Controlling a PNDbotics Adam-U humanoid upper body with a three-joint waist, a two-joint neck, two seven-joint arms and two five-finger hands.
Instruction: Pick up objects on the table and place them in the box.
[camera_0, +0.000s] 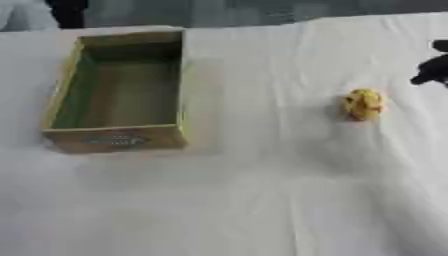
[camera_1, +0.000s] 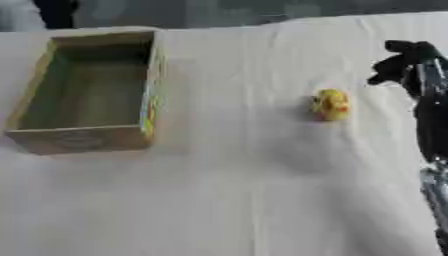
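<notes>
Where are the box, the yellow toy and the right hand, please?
box (camera_0: 115, 138): left eye view, near wall.
yellow toy (camera_1: 331, 104): right eye view, its middle.
right hand (camera_1: 401, 61): right eye view, dark fingers.

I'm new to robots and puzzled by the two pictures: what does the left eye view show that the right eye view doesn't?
Only the left eye view: nothing extra, just the tip of the right hand at its edge. Only the right eye view: the hand with the whole dark arm behind it. Both: the empty box, the small yellow object, and the white tablecloth.
</notes>
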